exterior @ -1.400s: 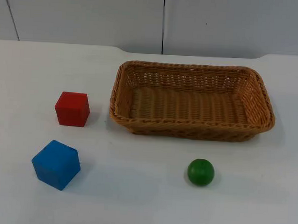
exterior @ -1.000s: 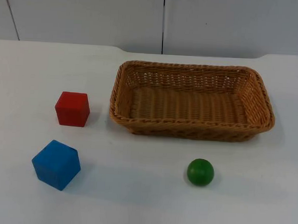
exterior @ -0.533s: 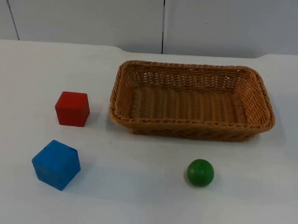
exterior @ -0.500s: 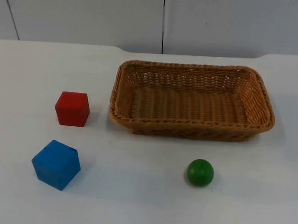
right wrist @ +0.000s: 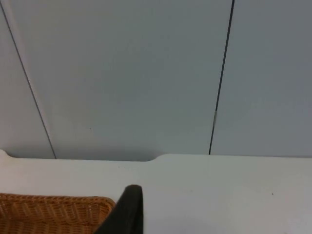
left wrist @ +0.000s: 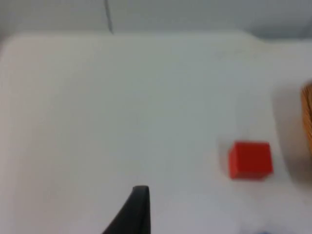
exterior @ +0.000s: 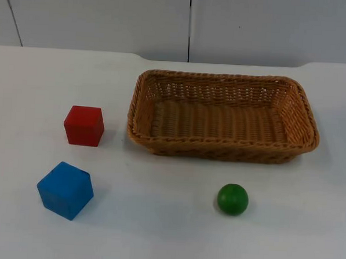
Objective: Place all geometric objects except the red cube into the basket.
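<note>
White bench (exterior: 173, 234) runs back to a grey partition wall (exterior: 109, 16). Largest on it is the woven basket (exterior: 221, 150), standing toward 1 o'clock from the bench's middle, with nothing inside. A blue cube (exterior: 65, 190) sits at 8 o'clock, turned corner-on, well apart from the basket. At 9 o'clock the red cube (exterior: 84, 125) rests near the basket's short side without touching it, and the left wrist view finds it (left wrist: 250, 159) beside a sliver of the basket's edge. Smallest is the green ball (exterior: 232, 199), at 5 o'clock, near the basket's long front wall but apart from it. One dark fingertip of the left tool (left wrist: 131, 212) hangs above bare bench; the right tool (right wrist: 124, 209) sits away from the basket, facing the wall. How far either tool is open I cannot tell.
</note>
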### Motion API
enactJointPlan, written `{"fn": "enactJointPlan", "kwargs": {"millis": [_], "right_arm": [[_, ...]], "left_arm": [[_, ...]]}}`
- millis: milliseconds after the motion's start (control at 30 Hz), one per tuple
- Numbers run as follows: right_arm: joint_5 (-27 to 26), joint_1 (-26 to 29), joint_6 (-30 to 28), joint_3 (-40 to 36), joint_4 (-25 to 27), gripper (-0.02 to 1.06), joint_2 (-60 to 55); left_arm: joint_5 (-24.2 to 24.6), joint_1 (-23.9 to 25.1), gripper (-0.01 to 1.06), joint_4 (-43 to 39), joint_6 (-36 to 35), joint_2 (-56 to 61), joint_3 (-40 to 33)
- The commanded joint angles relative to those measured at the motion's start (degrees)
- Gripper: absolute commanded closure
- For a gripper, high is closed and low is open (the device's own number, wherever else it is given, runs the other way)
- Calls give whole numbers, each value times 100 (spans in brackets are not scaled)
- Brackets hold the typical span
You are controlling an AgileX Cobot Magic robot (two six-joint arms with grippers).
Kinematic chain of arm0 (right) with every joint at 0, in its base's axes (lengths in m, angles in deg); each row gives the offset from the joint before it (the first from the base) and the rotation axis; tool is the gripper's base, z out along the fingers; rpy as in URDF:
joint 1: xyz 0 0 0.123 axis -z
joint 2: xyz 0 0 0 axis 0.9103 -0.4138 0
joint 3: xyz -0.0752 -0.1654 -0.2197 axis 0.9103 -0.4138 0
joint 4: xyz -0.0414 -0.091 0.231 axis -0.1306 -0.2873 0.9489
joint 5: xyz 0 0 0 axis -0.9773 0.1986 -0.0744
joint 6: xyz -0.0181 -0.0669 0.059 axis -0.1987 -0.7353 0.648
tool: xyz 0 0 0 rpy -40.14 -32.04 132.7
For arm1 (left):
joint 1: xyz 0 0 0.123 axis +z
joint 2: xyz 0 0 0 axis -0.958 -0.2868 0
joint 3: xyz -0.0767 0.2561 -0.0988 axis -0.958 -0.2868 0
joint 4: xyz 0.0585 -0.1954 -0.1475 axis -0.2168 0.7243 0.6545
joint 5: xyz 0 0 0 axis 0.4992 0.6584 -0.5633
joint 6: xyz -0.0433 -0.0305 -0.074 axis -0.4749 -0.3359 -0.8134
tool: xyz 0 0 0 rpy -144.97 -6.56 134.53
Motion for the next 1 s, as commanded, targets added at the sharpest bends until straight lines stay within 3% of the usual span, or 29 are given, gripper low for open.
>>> {"fn": "enactJointPlan", "kwargs": {"millis": [0,233,400,567,800,967], "right_arm": [[20,20,-50,32,-35,1,-3],[43,20,-50,32,-35,1,-13],[101,20,-91,32,-22,1,-13],[184,20,-92,32,-33,1,-13],[325,20,-203,32,-33,1,-13],[313,20,-215,32,-33,1,-13]], "left_arm": [[-243,-32,0,651,340,-207,-415],[-529,-155,0,1601,1242,-952,-1264],[-790,-1064,0,1591,1479,-1941,-1273],[-1224,-1564,0,1416,1505,-2656,-1273],[-1534,-1632,0,1379,1708,-3399,-1273],[-2058,-1632,0,1353,1896,-3771,-1273]]}}
